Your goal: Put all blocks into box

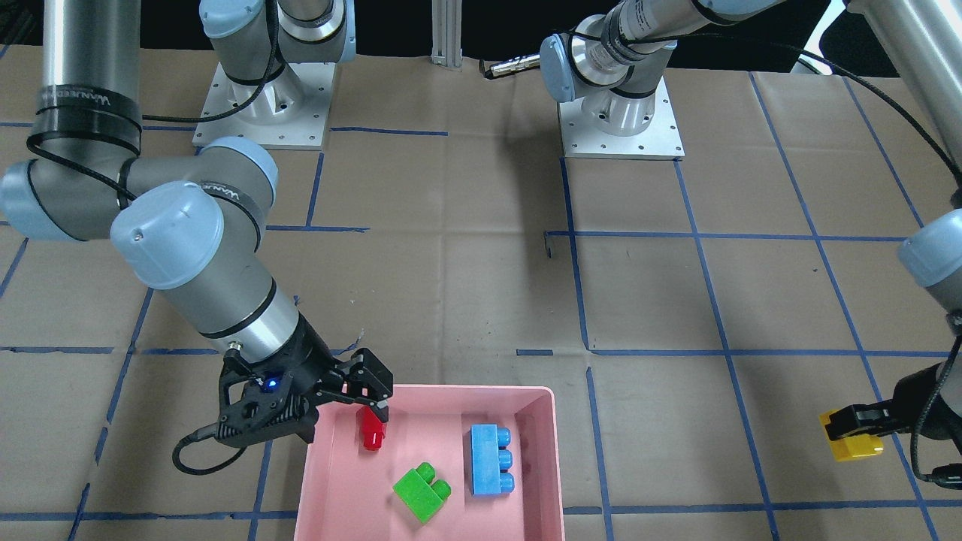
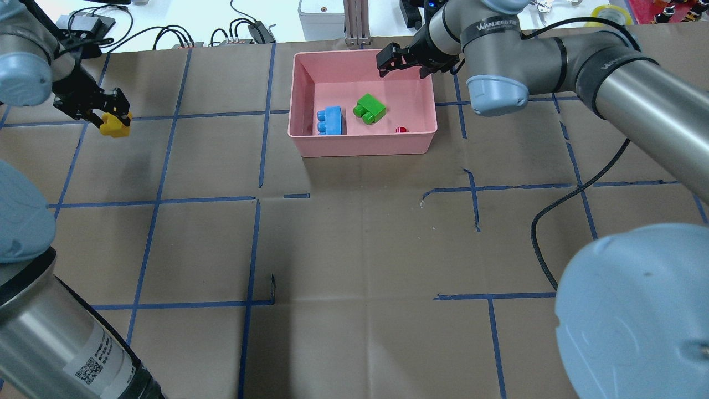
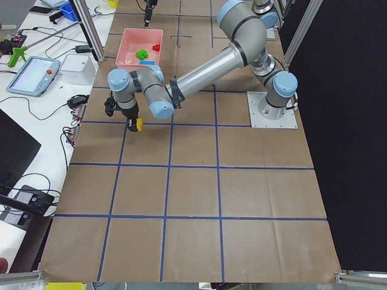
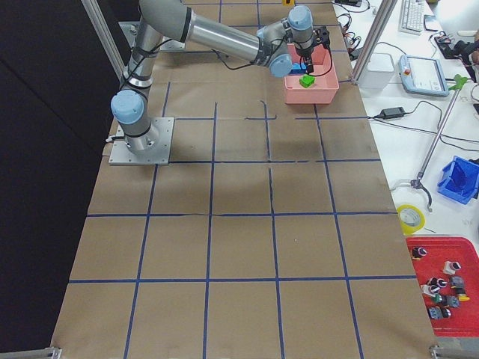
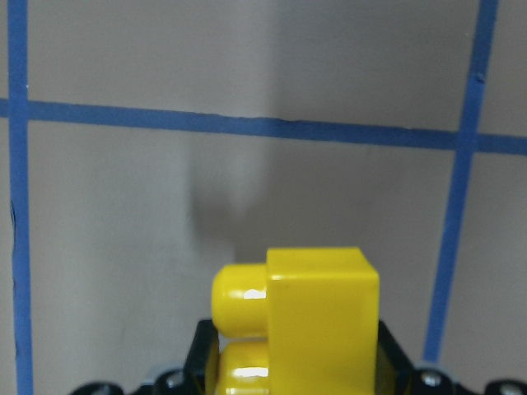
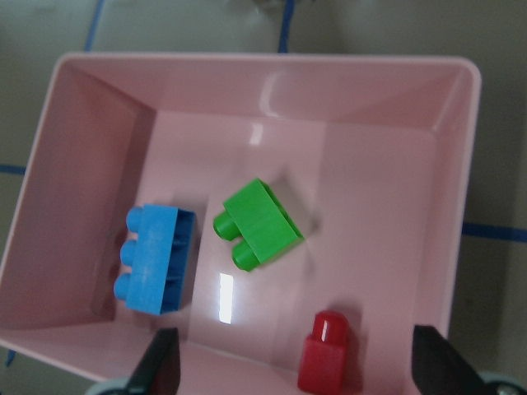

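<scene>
Where the front-facing camera looks down, the right end effector (image 1: 373,403) hovers over the large shallow pink plastic box (image 1: 543,451), just above the small red one-stud brick (image 1: 371,434). The green two-stud brick (image 1: 421,490) and blue three-stud brick (image 1: 490,460) lie inside too. The left end effector (image 1: 857,430) is clamped on the yellow two-stud brick (image 1: 857,449), well apart from the box, over the paper-covered worktop (image 1: 451,285).

Overhead, a black strap (image 2: 490,26) on the right arm reads "WANJEED", and a QR-code label (image 2: 88,369) shows on the left arm.

The right wrist view shows the red brick lying free on the box floor between wide-open fingers (image 6: 165,366).

The left wrist view shows the yellow brick's shadow on the paper beyond it.
</scene>
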`<state>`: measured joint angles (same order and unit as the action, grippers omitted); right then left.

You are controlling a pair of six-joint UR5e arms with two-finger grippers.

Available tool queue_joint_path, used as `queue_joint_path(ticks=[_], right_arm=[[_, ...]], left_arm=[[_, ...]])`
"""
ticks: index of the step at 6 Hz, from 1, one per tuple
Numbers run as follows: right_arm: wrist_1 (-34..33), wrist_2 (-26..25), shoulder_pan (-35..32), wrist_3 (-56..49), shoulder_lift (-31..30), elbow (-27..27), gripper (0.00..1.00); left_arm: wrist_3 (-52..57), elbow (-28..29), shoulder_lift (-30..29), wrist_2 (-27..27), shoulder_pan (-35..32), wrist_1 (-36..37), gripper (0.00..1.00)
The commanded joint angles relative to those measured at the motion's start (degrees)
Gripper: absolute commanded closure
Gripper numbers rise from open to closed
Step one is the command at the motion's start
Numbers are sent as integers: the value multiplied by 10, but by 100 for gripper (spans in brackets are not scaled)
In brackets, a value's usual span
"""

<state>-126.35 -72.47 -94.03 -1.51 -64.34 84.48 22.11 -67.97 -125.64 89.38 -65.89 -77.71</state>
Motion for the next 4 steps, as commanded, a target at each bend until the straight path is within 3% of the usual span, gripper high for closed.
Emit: queue_joint_path(ticks=[1,3,4], right_arm=[[205,-101,44,-55,-73,-6,0],[296,-151,55,-60,-181,-4,0],[385,-166,53,-31,-231,-12,0]], left_arm=[[0,138,18,-3,-50,-183,100],[-27,184,19,-4,-145,-218,100],[-96,185,13,-9,-195,-215,100]])
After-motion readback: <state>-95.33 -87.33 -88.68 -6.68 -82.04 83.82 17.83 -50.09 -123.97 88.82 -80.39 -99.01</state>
